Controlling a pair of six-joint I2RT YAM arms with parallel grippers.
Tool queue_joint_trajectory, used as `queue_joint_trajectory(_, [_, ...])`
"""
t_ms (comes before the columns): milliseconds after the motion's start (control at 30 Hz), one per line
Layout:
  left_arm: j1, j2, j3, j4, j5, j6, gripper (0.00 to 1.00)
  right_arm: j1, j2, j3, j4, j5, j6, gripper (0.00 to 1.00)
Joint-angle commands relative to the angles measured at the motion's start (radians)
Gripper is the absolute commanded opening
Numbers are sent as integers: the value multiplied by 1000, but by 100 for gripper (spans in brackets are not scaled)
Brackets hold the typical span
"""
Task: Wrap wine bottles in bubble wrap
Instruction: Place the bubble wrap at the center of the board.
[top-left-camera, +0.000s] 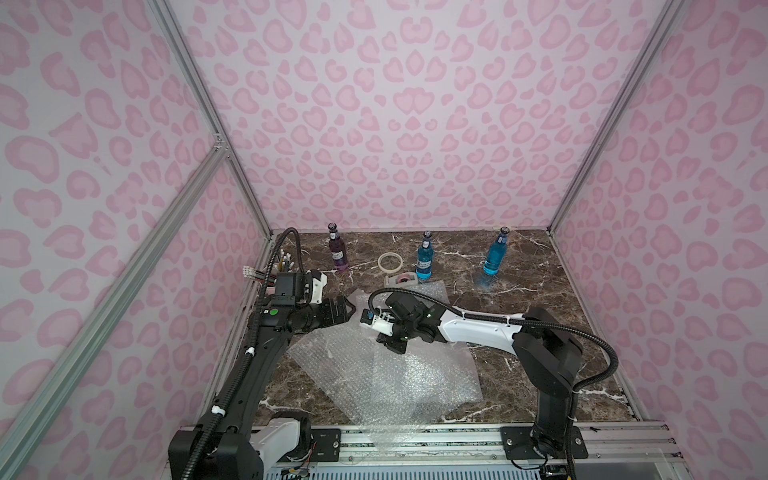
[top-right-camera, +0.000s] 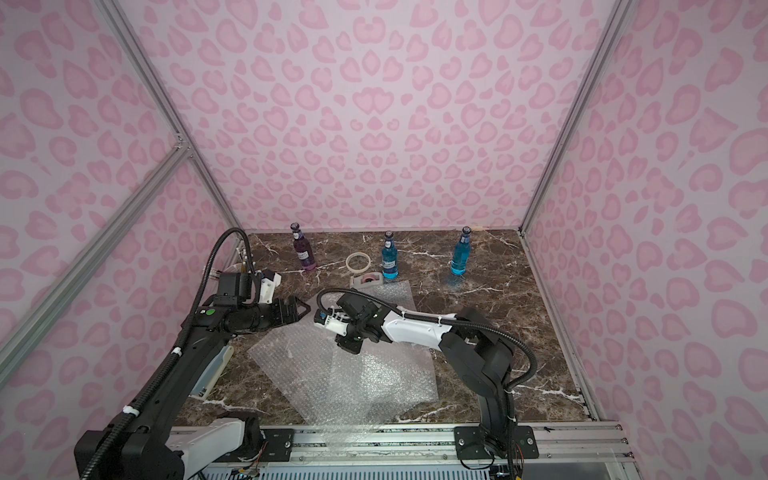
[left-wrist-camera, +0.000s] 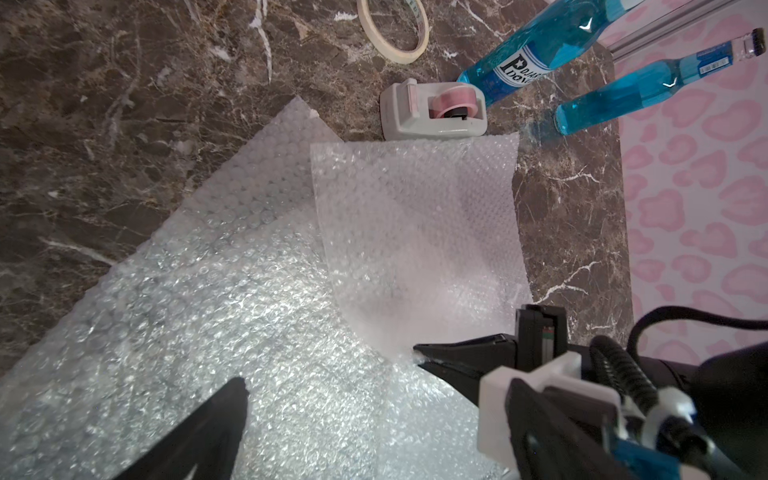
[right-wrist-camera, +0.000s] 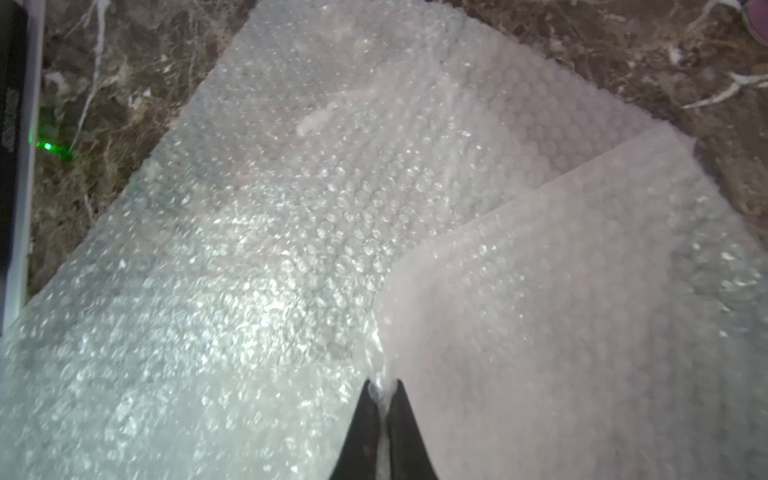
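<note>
Right wrist view, right end effector (right-wrist-camera: 382, 384) clamped on bubble wrap (right-wrist-camera: 561, 311) edge, left end effector (top-left-camera: 348, 311) apart in a top view

Pink spotted booth around a marble-look table

Three walls (top-left-camera: 395, 104) carry a pale pink leopard-spot print and meet at silver metal bars (top-left-camera: 195, 87); one more bar slants across the left side. The table top (top-left-camera: 540, 282) is dark brown with white veins, and a metal rail (top-left-camera: 457, 440) runs along its near edge. The light looks soft and even, perhaps from above.
</note>
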Motion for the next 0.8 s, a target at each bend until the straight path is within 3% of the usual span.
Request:
queue_joint_trajectory(0, [0,21,-4,35,36,-7,98,8,15,2,97,31,137,12])
queue_joint_trajectory(67, [1,37,-1,40,37,-4,98,12,22,3,129,-11,171,13])
queue_joint_trajectory(233, [0,62,6,45,36,1,98,12,57,29,133,25,229,18])
queue_joint_trajectory(400, [1,82,4,62,61,-6,98,-27,6,28,152,-14,247,47])
queue_joint_trajectory(533, [1,98,8,74,85,-17,99,-100,-104,-32,168,-100,230,60])
queue_joint_trajectory(767, [-37,109,4,102,81,-51,99,-285,-273,-167,201,-92,211,67])
